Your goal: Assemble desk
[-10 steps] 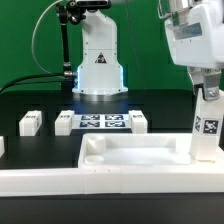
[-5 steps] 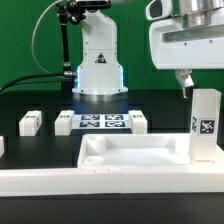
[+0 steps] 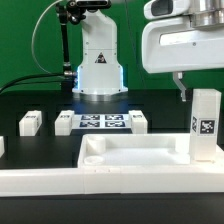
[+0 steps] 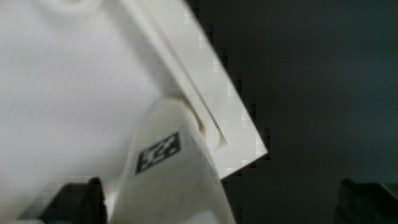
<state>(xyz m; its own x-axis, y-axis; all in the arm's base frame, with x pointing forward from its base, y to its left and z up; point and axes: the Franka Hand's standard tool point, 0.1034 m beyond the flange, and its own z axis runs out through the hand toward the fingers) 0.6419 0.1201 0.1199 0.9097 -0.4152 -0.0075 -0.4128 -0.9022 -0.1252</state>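
Note:
The white desk panel (image 3: 130,155) lies rim up at the front of the table. One white tagged leg (image 3: 205,125) stands upright in its corner socket at the exterior view's right. My gripper (image 3: 188,86) hangs at the leg's top, open and holding nothing. In the wrist view the leg (image 4: 178,165) and the panel (image 4: 71,90) lie below, with my dark fingertips (image 4: 75,202) spread wide on either side of the leg. Three loose legs (image 3: 30,122), (image 3: 64,123), (image 3: 138,121) lie behind the panel.
The marker board (image 3: 100,122) lies between the loose legs, in front of the robot base (image 3: 98,70). A long white rail (image 3: 90,184) runs along the front. Another white part (image 3: 2,146) shows at the exterior view's left edge.
My gripper has let go of the upright leg and turned. The leg stays standing in the corner socket.

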